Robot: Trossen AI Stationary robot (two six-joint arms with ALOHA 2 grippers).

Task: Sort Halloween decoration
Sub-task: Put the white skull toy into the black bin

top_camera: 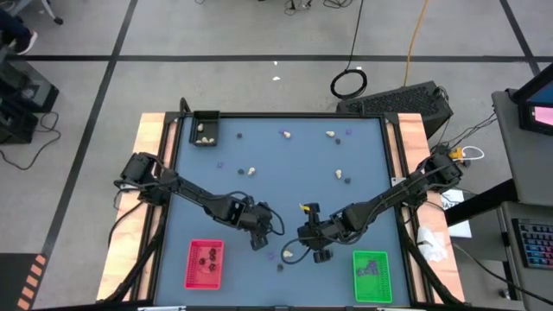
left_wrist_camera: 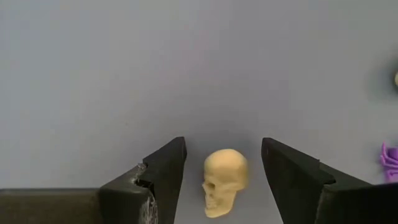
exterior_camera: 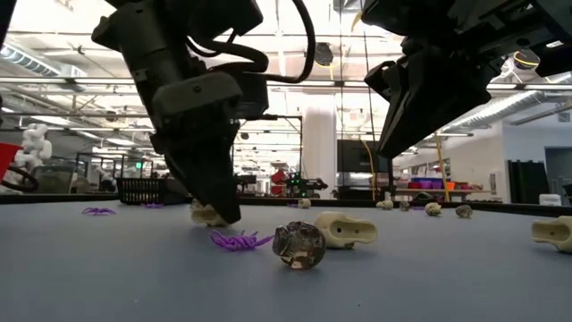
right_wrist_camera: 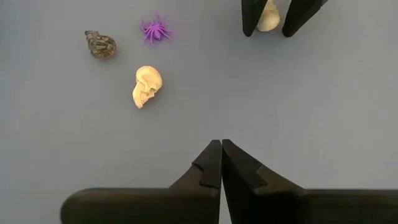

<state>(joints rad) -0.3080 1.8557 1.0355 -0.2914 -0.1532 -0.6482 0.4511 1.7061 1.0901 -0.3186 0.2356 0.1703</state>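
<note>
Left pincer (left_wrist_camera: 222,180) down at the tabletop (top_camera: 285,186), fingers spread wide either side of a cream skull (left_wrist_camera: 224,182); skull lies on its side between them, neither finger touching it yet. Right pincer (right_wrist_camera: 221,163) hovers just beside, fingers pressed together, holding nothing.

Near the work: a second cream skull (right_wrist_camera: 147,86), a purple spider (right_wrist_camera: 155,30) and a dark skull (right_wrist_camera: 99,45) lie loose close by; more trinkets are scattered toward the far edge. Black tray (top_camera: 205,128) at the far left corner holds cream pieces; red tray (top_camera: 206,263) holds dark ones; green tray (top_camera: 371,276) sits near the right arm.

Step in hand, as judged: take the cream skull. To do it well: keep the skull centred between the fingers; close slowly so the rounded crown does not squirt out; lift straight up, clear of the spider; then carry to the black tray, where the cream pieces seem to belong.
</note>
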